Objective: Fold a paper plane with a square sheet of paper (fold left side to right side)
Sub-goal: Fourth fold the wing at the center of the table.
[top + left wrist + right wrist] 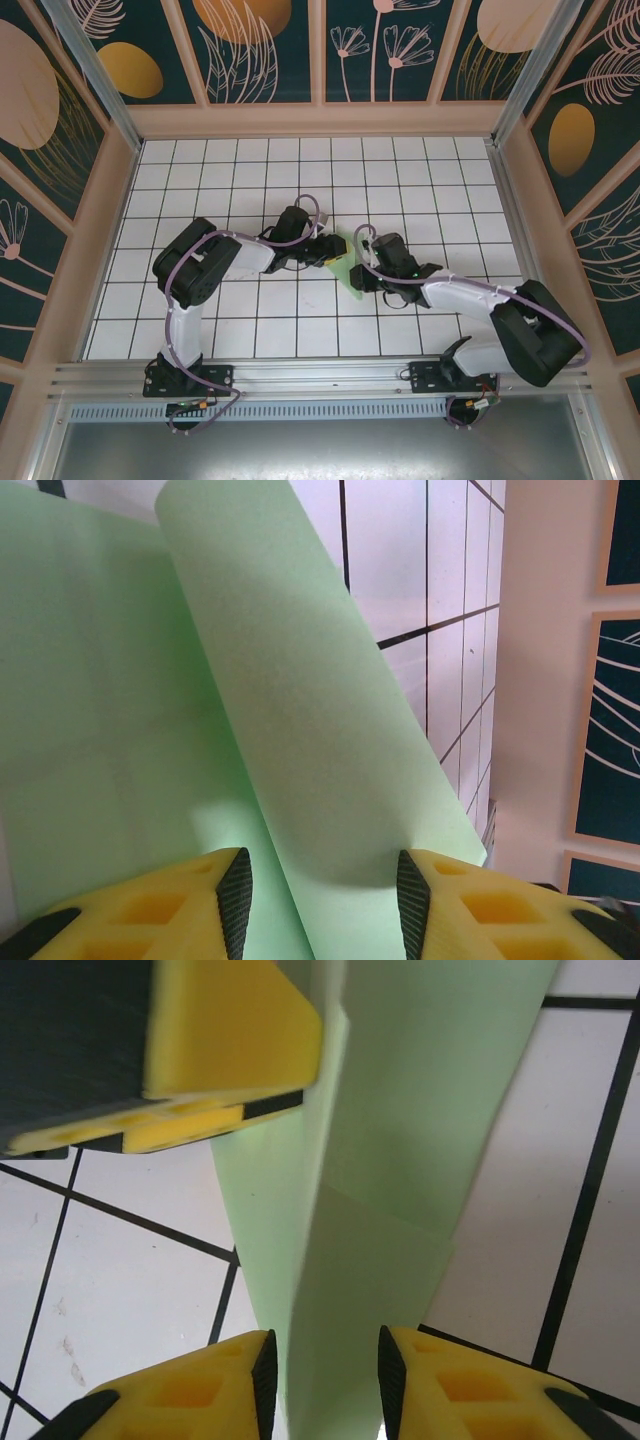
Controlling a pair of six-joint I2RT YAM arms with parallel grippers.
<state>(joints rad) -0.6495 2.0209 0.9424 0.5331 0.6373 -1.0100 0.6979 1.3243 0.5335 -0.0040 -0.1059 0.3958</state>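
Left fingers (237, 895): apart, pads clear of each other. A long slanted flap of the paper (330, 730) ran up from the gap between them. I could not tell whether the pads touched it. The flap lay across a flatter layer of the same pale green sheet, which spread out to the left. White tiled worktop (400, 560) showed past the flap's right edge.

Right fingers (266, 1380): also apart, nothing clamped. A raised fold of the paper (420, 1110) ran through the gap and away from me, with one layer overlapping another partway up. One yellow left finger (230, 1030) sat at the far left edge of the sheet. Whether it pressed the paper down, I could not make out. Black grid lines of the worktop (120, 1290) ran on both sides.

From above, the paper (342, 264) lay as a small creased green shape near the middle of the worktop (250, 170), between my two wrists, with its near corner pointing toward my bases.
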